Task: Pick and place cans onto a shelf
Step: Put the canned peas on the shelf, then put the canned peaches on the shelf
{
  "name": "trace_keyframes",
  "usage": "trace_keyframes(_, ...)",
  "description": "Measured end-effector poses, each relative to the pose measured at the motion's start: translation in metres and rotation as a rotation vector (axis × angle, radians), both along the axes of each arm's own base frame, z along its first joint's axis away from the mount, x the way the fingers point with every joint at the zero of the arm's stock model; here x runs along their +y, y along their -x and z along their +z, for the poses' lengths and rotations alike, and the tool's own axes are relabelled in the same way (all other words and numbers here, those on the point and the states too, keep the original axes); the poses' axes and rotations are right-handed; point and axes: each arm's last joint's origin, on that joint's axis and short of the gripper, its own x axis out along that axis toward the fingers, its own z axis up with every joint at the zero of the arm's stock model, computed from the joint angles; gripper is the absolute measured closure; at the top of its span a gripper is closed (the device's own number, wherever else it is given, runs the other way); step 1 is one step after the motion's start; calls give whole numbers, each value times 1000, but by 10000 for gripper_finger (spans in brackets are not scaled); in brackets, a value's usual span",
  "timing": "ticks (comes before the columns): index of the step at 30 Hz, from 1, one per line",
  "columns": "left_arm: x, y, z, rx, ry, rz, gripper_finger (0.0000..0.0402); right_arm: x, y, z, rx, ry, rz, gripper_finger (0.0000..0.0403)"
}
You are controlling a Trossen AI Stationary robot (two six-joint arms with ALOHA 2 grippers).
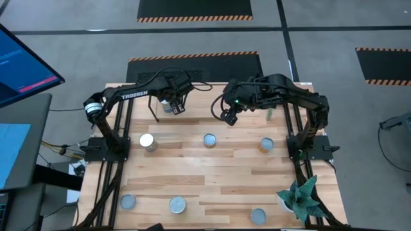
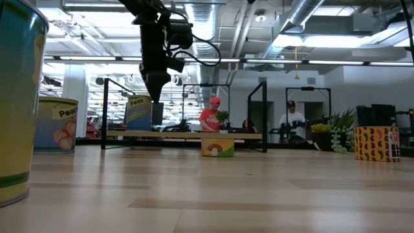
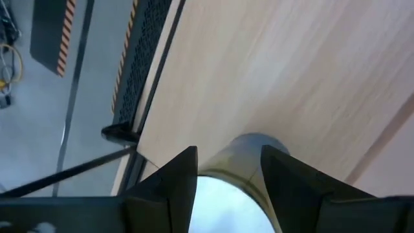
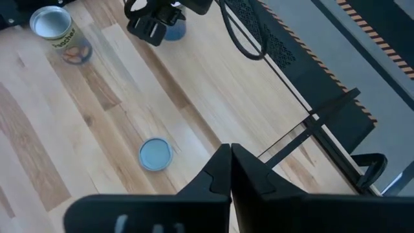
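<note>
Left wrist view: left gripper part open, peach can upright on shelf board, directly between fingers. Right gripper pinched closed, empty, farther off.

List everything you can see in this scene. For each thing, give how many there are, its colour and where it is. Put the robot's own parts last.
light wooden table: one, pale wood, under both arms
low shelf of thin black metal rods: one, black with a pale board, far edge of the table, left of centre
small round tin on the shelf: one, pale top, between the left claw's fingers
small round tins on the table: six, silvery or blue-grey tops, three across the middle, three along the near edge
potted green plant: one, green, near right corner
flat monitor: one, blue screen, beyond the table's left side
people: two, far room, low view
left claw: open, astride the shelf tin
right claw: shut, empty, above the table's far middle
</note>
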Motion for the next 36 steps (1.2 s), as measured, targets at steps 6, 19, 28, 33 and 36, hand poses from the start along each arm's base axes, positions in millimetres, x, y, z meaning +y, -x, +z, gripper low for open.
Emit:
trace_keyframes(6,-1,1,0,-2,10,14,239,0,0,0,1,1,0,379)
trace_keyframes(19,0,-11,18,-106,-28,-11,239,0,0,0,1,1,1,380)
trace_keyframes(28,-56,-10,108,-141,186,-171,239,0,0,0,24,23,41,372)
trace_keyframes(33,-87,3,123,-107,245,-184,239,1,0,0,57,36,118,376)
trace_keyframes(36,-104,20,129,-147,317,-182,239,3,-1,-1,71,10,183,378)
